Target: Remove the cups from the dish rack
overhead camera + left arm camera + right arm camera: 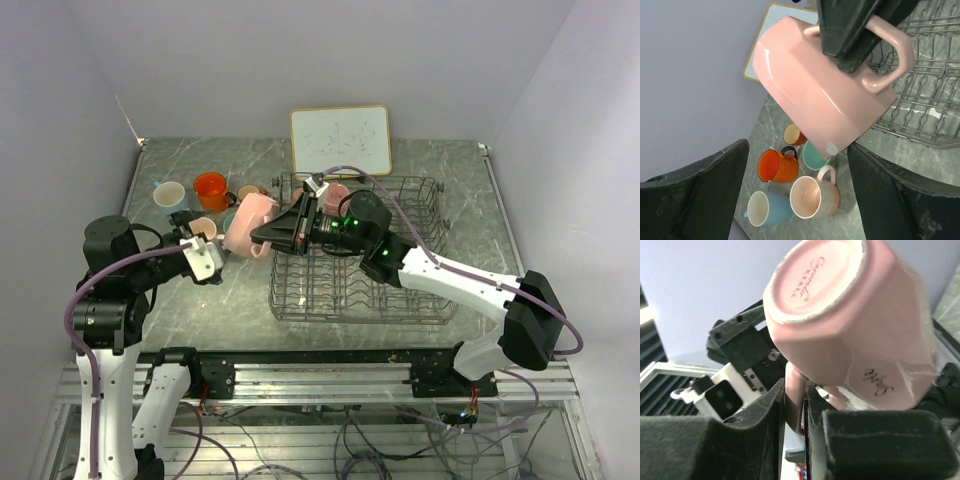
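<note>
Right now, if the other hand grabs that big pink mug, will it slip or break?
The pink mug looks glossy, so it may be slippery. It seems hard, probably ceramic, so a drop could chip it. The right gripper pinches only the handle, so the mug might swing when the open left gripper touches it.

Right tool (795, 390) clamped, reaching leftward; left tool (797, 175) spread wide, facing it.

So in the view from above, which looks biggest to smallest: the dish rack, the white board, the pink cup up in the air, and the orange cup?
1. dish rack
2. white board
3. pink cup, though it is lifted nearer the camera, so it may look bigger than it is
4. orange cup
</note>
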